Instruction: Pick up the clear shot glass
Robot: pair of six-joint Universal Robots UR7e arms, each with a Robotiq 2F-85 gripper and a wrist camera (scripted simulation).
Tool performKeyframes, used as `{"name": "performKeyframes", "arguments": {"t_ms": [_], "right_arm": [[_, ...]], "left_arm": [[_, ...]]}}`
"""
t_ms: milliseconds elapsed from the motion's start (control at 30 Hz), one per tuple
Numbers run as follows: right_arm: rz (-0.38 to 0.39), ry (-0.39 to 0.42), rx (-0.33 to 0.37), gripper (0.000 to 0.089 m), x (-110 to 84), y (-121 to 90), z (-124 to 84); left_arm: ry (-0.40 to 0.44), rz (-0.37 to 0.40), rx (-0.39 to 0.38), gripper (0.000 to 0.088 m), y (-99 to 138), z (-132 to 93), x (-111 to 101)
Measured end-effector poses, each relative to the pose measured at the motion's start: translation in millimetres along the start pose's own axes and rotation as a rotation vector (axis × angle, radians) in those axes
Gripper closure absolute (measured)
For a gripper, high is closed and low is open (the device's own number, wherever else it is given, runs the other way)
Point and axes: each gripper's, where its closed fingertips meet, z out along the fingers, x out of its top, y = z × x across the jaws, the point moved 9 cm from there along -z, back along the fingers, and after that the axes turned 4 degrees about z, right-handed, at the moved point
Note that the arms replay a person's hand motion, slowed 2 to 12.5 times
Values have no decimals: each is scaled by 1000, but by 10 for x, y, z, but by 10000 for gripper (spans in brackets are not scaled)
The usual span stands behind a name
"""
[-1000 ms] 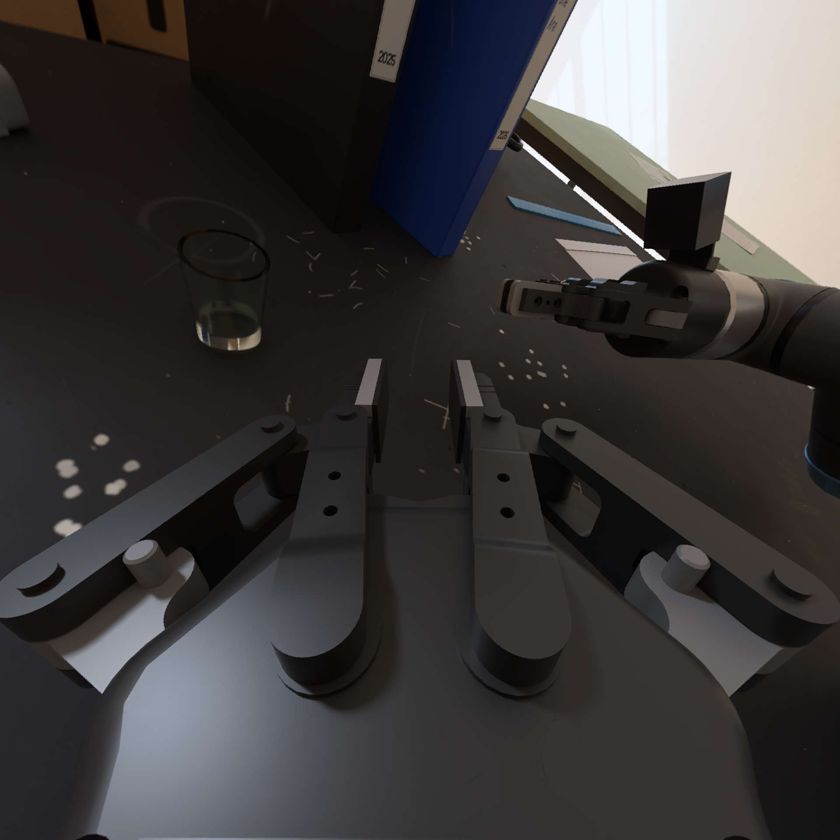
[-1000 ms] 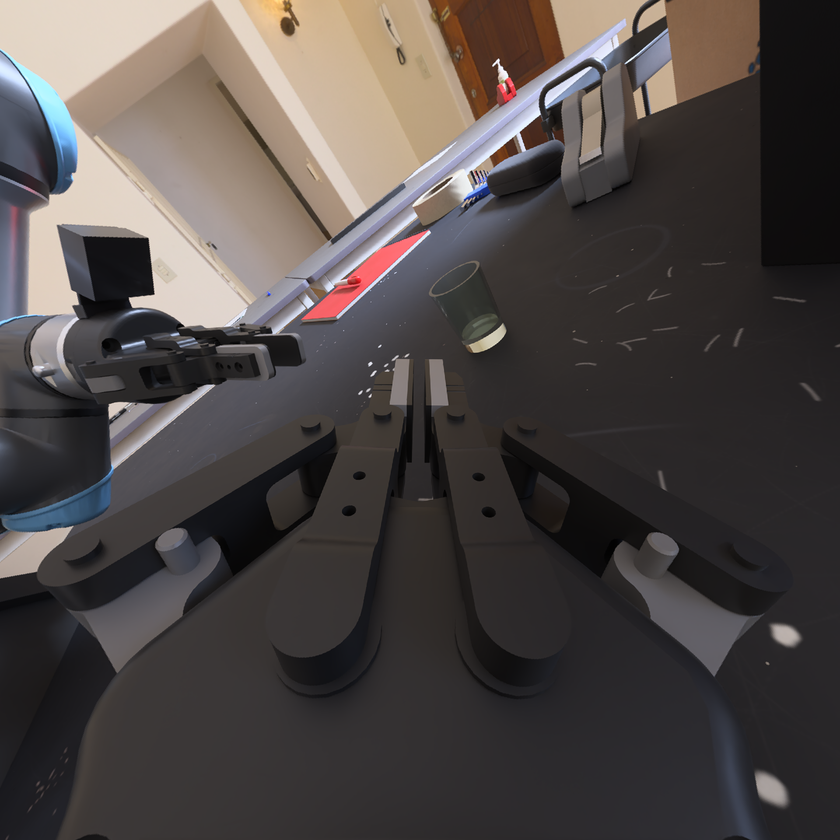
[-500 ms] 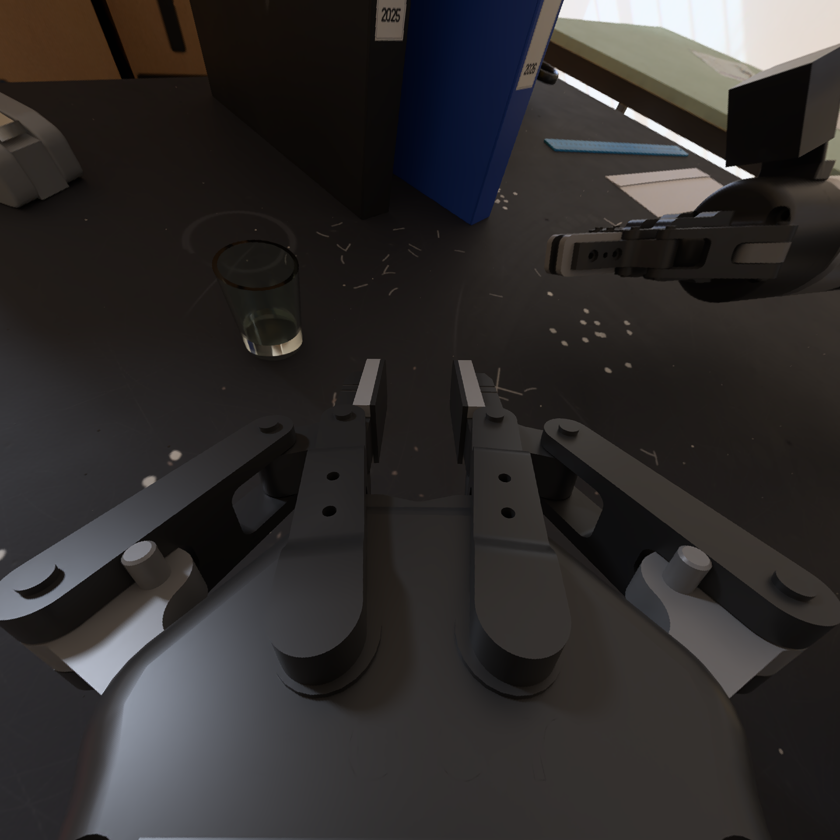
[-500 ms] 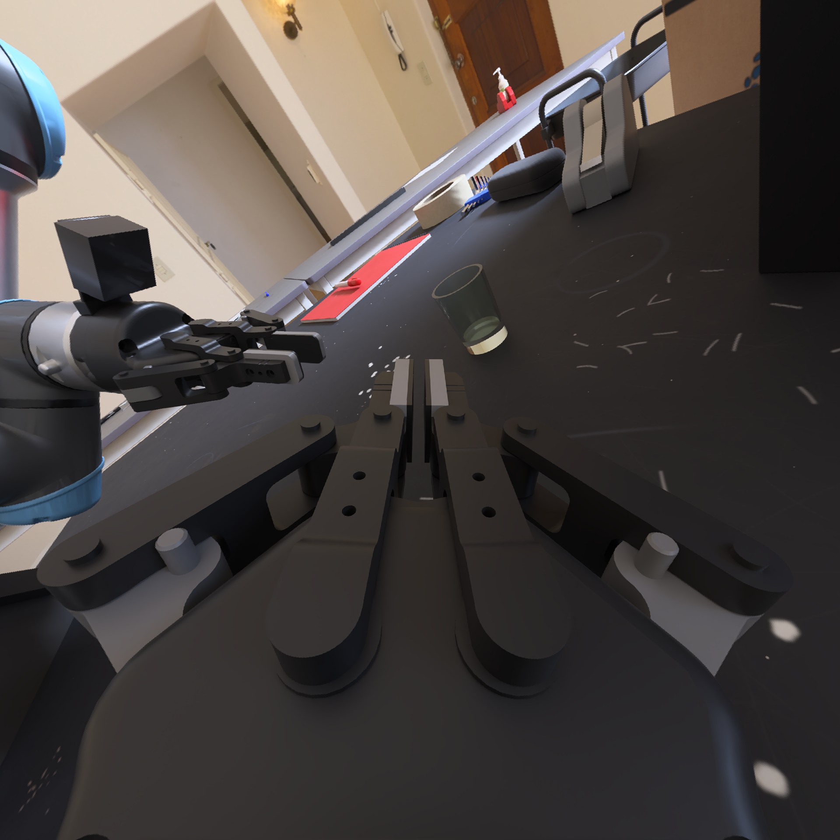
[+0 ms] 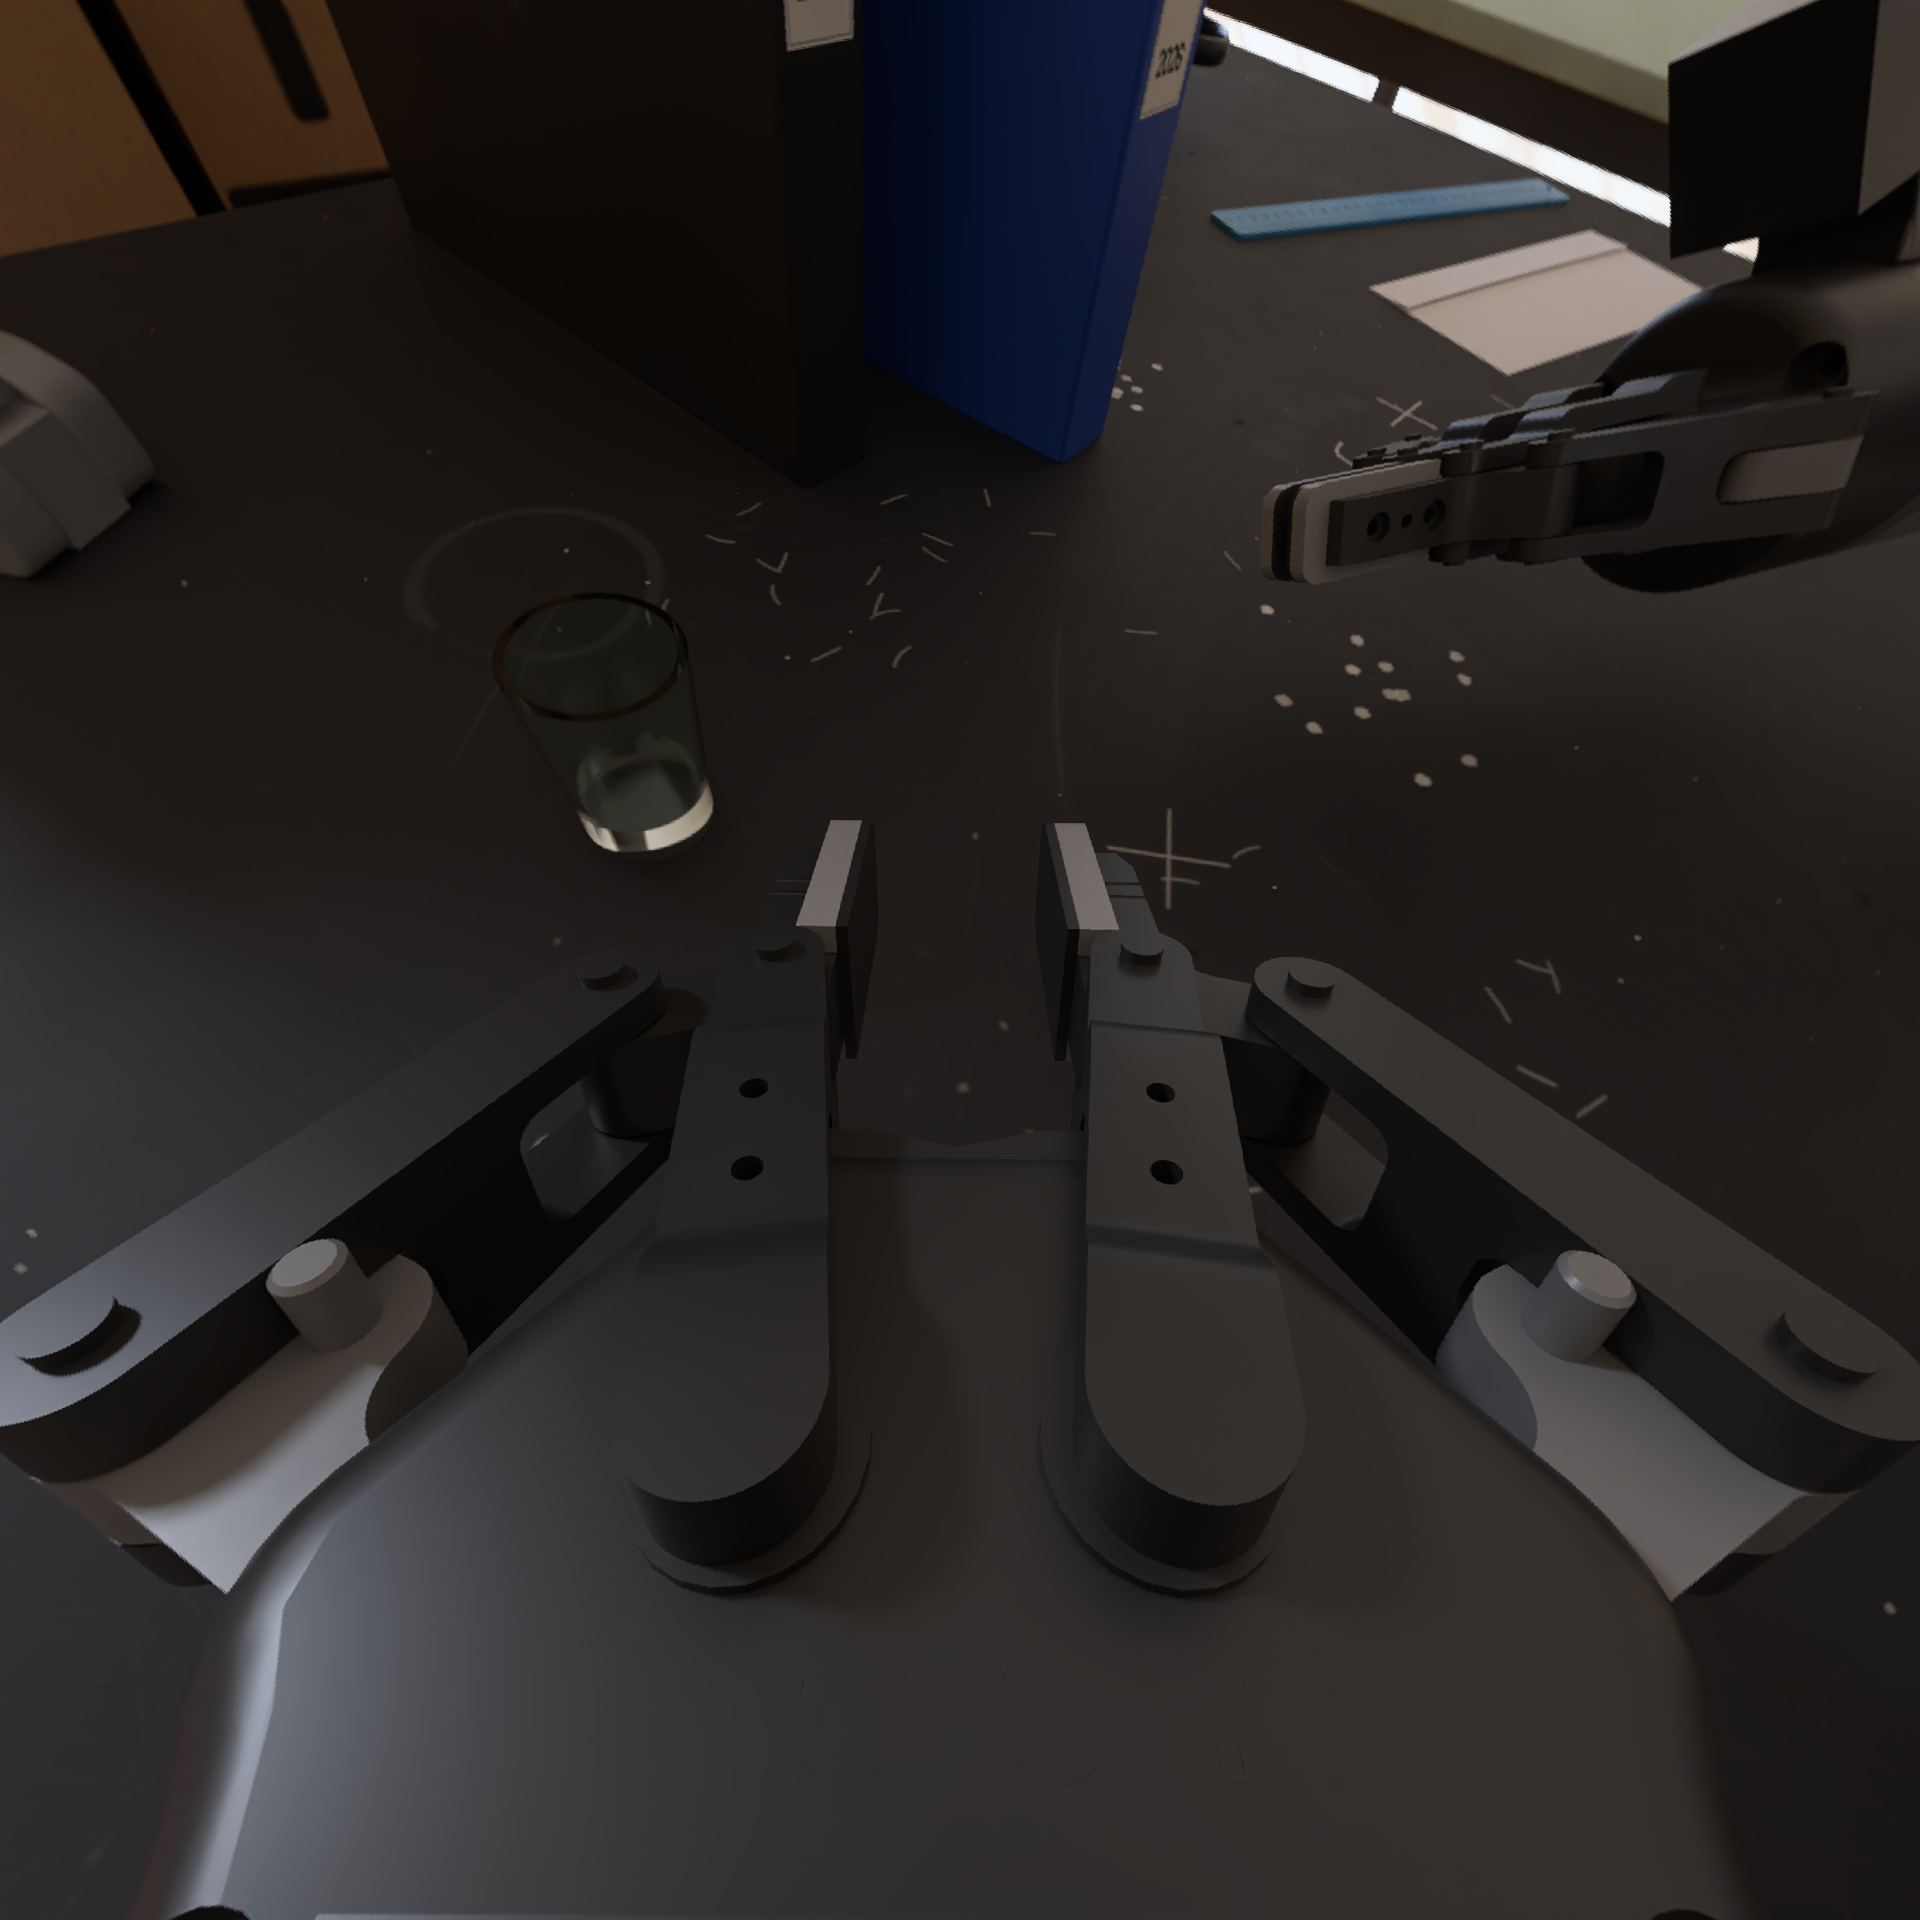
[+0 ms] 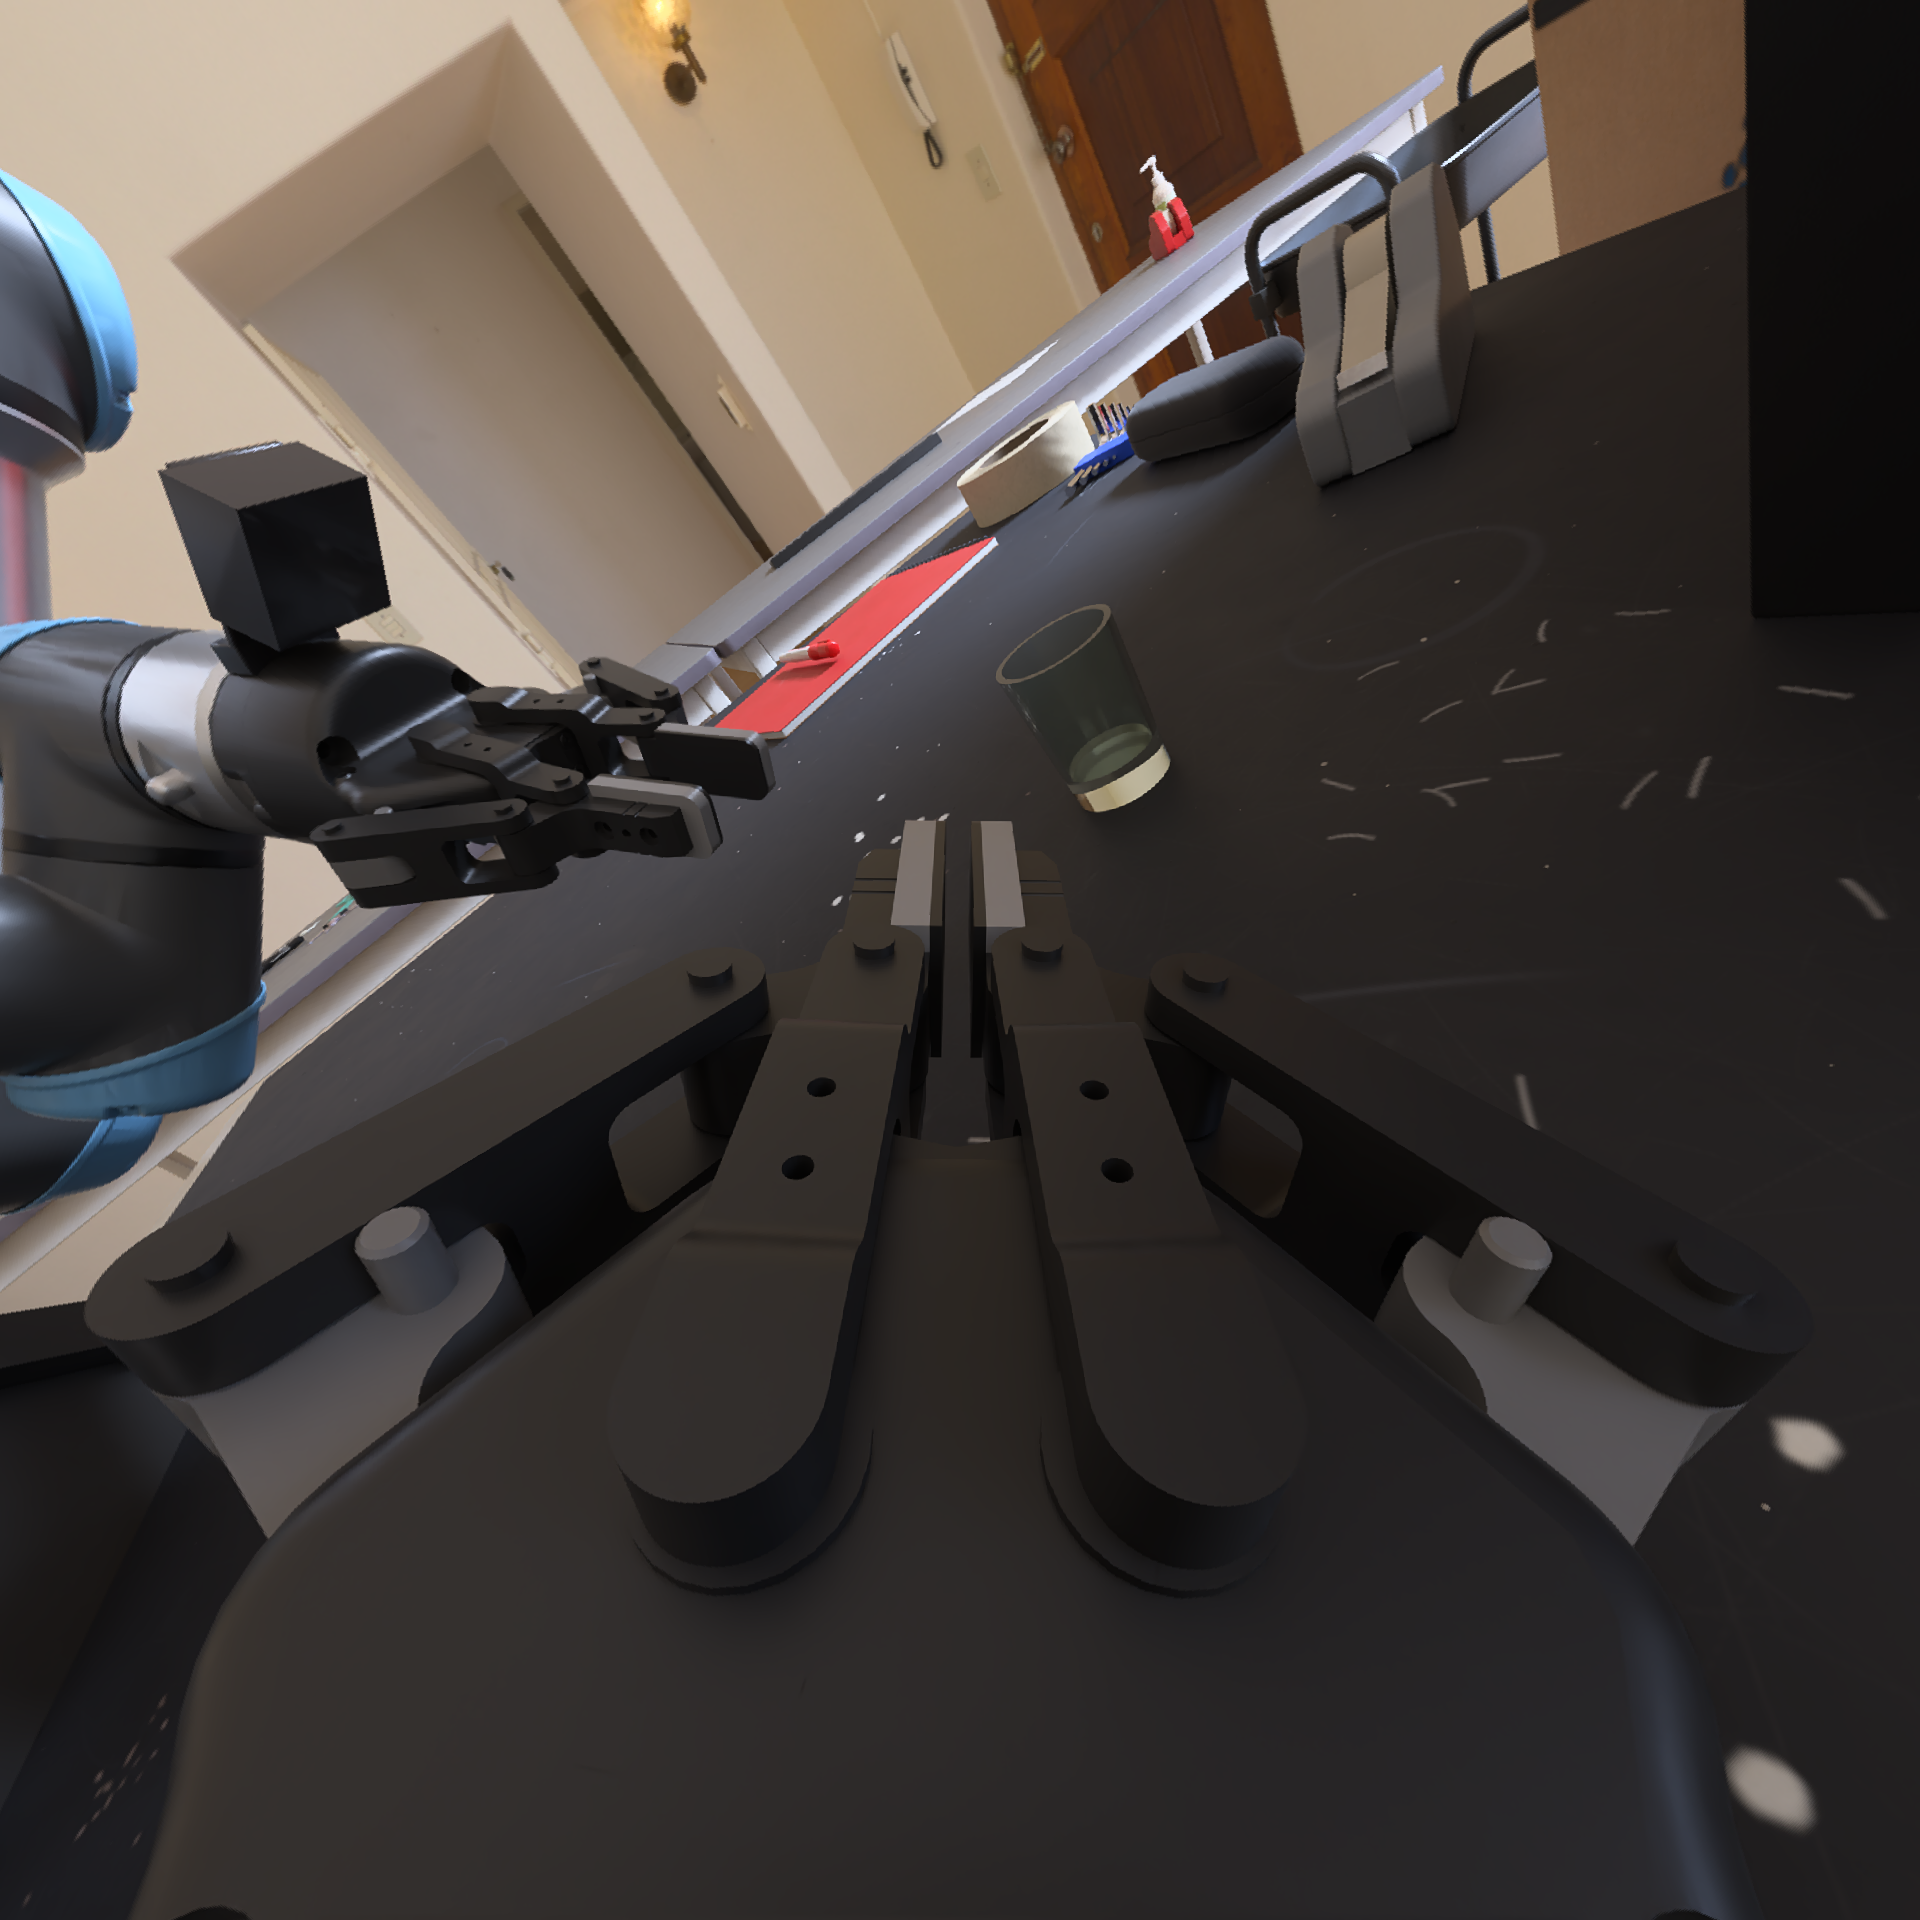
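Closer than a second before, my left gripper (image 5: 956,878) hovered with fingers parted and empty just right of the clear shot glass (image 5: 608,717), upright and ungrasped on the dark table (image 5: 312,935), my right gripper (image 6: 956,871) nearly closed.

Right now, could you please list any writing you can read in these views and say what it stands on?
I leave the wording itself unquoted.
Black binder: white spine label, cut off by the picture's top edge.
Blue binder: white spine label bearing small print.
Blue ruler: scale marks too small to read.
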Motion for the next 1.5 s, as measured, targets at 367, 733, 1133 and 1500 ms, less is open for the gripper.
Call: {"name": "performKeyframes", "arguments": {"t_ms": [367, 733, 1133, 1500], "right_arm": [[11, -2, -4, 852, 4, 15, 13], [7, -10, -6, 852, 4, 15, 32], [5, -18, -7, 851, 5, 18, 48], [7, -16, -5, 851, 7, 19, 49]], "left_arm": [[-130, 234, -99, 531, -166, 101, 250], [-378, 471, -136, 515, -455, 255, 580], [-602, 597, -242, 499, -723, 508, 948], [-793, 674, -307, 459, -885, 798, 1143]]}}
